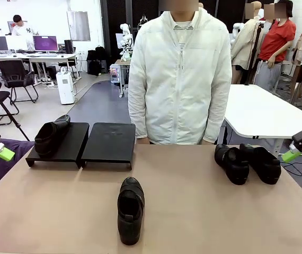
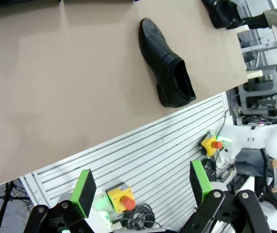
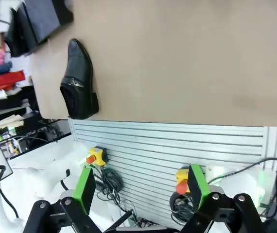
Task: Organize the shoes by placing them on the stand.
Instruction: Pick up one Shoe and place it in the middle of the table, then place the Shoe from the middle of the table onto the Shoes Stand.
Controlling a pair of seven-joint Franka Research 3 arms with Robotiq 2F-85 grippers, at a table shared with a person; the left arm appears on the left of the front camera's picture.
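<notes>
Stand is at the upper left of the surface in the front view: two matte-black panels side by side. One shoe sits on the left panel. The right panel is bare.

Middle shoe lies on the surface at bottom centre, well apart from the stand. In the left wrist view the same shoe is upper centre, and in the right wrist view it is upper left. In both, its heel end is the end closest to the surface's edge.

Right pair sits at mid right of the front view, side by side and close together, on the surface and well apart from the stand.

Left fingers are spread wide apart with nothing between them. They are at the bottom of their own view, off the surface edge and over a white slatted panel. Right fingers are the same: wide apart, holding nothing, bottom of frame, off the edge.

Person in a white jacket stands at the far edge, top centre.
</notes>
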